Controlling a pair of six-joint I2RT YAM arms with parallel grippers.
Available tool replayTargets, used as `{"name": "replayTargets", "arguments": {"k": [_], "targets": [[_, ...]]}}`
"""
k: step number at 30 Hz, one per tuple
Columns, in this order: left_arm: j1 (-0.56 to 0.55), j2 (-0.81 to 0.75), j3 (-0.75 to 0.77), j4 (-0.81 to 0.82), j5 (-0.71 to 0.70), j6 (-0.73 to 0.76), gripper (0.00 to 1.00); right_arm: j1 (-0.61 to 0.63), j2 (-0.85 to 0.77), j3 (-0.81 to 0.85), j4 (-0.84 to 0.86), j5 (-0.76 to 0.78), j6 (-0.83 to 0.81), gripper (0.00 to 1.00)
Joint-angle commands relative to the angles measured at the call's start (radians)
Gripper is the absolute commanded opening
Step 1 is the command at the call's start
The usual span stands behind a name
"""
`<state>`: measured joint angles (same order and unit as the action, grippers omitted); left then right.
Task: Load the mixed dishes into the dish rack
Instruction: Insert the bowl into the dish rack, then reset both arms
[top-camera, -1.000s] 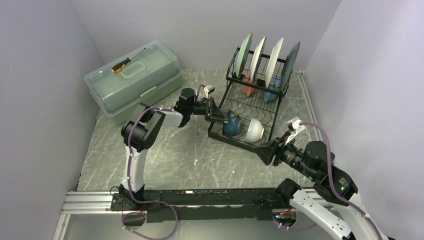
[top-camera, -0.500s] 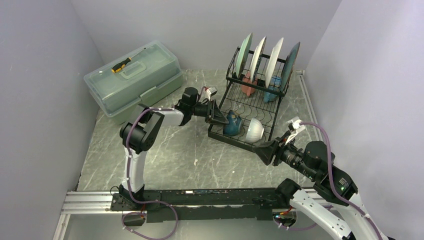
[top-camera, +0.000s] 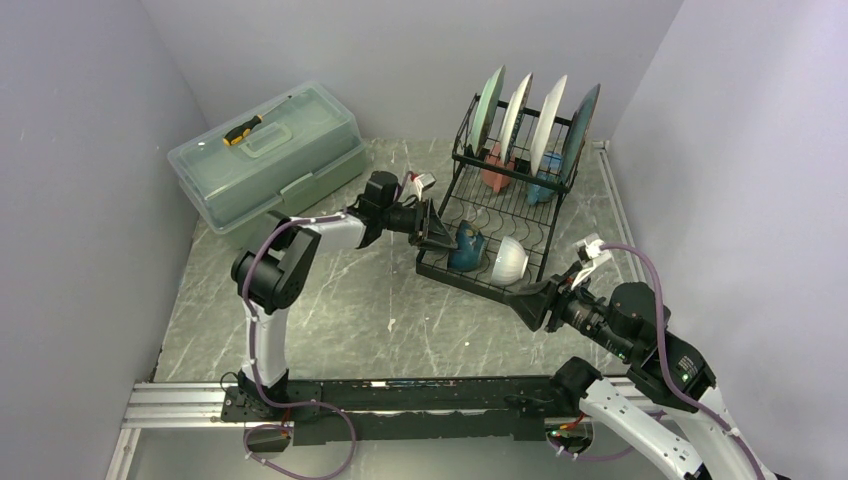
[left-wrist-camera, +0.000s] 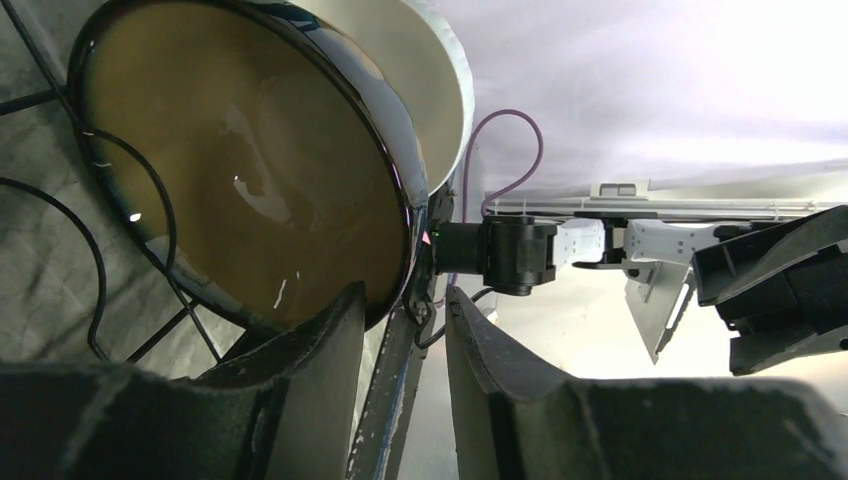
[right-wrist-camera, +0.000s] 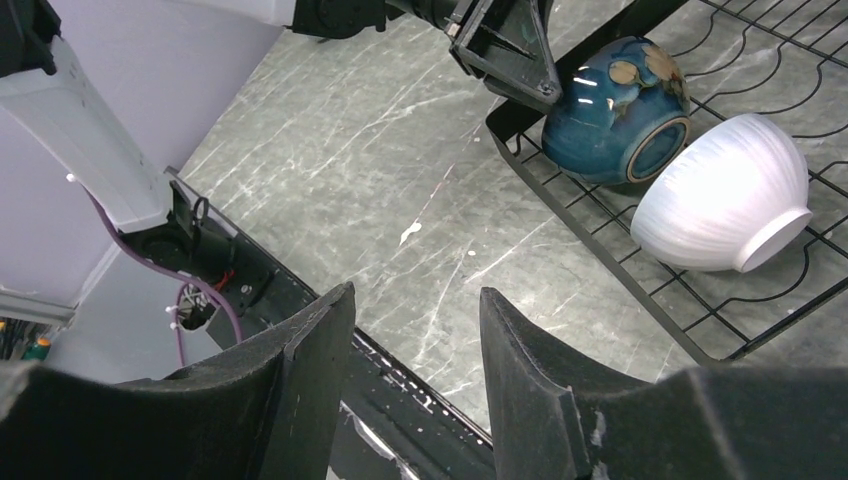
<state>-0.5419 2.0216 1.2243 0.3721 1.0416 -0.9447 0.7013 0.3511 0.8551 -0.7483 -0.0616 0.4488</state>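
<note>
Grey marbled tabletop (top-camera: 350, 310), lilac walls (top-camera: 400, 50), dish rack (top-camera: 450, 275) at 1 o'clock. Only the left wrist view shows the blue bowl (left-wrist-camera: 240, 170)'s tan inside. The left hand (left-wrist-camera: 405, 300) is narrowly parted beside the bowl's rim. The right hand (right-wrist-camera: 415, 300) is half open and empty.

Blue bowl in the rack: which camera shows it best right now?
Right wrist: the blue bowl shows nearly whole, on its side on the rack beside the white bowl. Left wrist shows only its tan inside, close and cropped. Top view shows it small, at the left gripper tip.
</note>
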Motion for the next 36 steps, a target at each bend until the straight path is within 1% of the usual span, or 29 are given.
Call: {"name": "replayTargets", "arguments": {"k": [1,5,10,14,17,22,23,24,26,32,36], "targets": [[-0.005,-0.086,0.047,-0.072,-0.001,0.073,0.40,0.001,-0.013,0.004,0.031,-0.005,0.012,0.52],[-0.007,-0.120,0.063,-0.158,-0.020,0.128,0.43,0.001,-0.012,0.011,0.027,-0.003,0.010,0.54],[-0.007,-0.164,0.093,-0.312,-0.055,0.224,0.46,0.001,-0.007,0.013,0.023,0.002,0.004,0.57],[-0.007,-0.208,0.112,-0.446,-0.097,0.291,0.48,0.001,-0.014,0.004,0.035,0.009,0.006,0.66],[-0.007,-0.239,0.135,-0.545,-0.134,0.342,0.48,0.001,-0.009,0.004,0.041,0.009,0.004,0.69],[-0.006,-0.297,0.172,-0.700,-0.218,0.436,0.49,0.001,0.004,0.002,0.037,0.015,0.002,0.82],[-0.007,-0.308,0.178,-0.724,-0.238,0.449,0.49,0.001,0.007,0.003,0.037,0.017,0.002,0.89],[-0.008,-0.321,0.182,-0.752,-0.261,0.463,0.49,0.001,0.008,0.004,0.035,0.019,0.002,0.98],[-0.007,-0.352,0.197,-0.810,-0.311,0.492,0.50,0.001,0.012,0.008,0.030,0.027,0.002,1.00],[-0.007,-0.440,0.220,-0.962,-0.453,0.564,0.51,0.001,0.023,0.010,0.025,0.044,0.002,1.00],[-0.008,-0.507,0.223,-1.032,-0.554,0.602,0.52,0.001,0.028,0.002,0.022,0.060,0.006,1.00]]}}
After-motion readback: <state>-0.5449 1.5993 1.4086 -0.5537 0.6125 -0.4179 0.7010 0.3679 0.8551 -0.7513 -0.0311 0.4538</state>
